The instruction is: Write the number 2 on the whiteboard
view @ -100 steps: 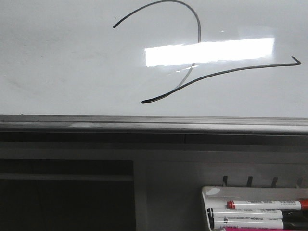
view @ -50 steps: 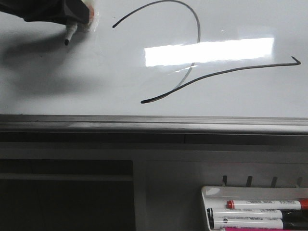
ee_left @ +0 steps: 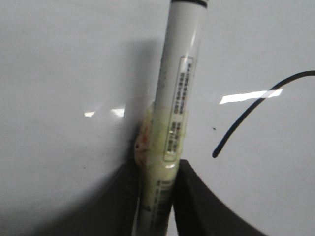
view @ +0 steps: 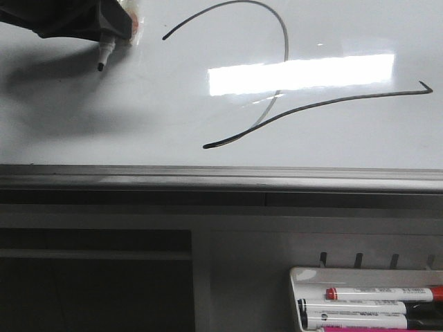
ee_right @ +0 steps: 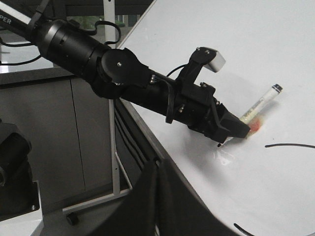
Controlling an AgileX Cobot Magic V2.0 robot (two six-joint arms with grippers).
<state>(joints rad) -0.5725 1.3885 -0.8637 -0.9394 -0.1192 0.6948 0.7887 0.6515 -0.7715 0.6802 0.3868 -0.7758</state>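
The number 2 (view: 221,143) is drawn in thin black line on the whiteboard (view: 138,117), with an arched top and a long base stroke ending in a hook. My left gripper (view: 112,33) is at the board's upper left, shut on a white marker (view: 104,54). The marker's black tip points down, close to the board, left of the 2's starting end. In the left wrist view the jaws (ee_left: 157,196) clamp the taped marker (ee_left: 179,88) beside the stroke's end (ee_left: 216,153). My right gripper (ee_right: 156,196) is shut and empty off the board's edge, and its view shows the left gripper (ee_right: 231,129).
A grey metal rail (view: 208,181) runs along the board's lower edge. A small white tray (view: 304,277) at the lower right holds several markers, one with a red cap (view: 381,294). The black left arm (ee_right: 123,73) reaches over the board from its stand.
Earlier the board showed only the 2. The left gripper with the marker has come in at the upper left and has since shifted slightly right.
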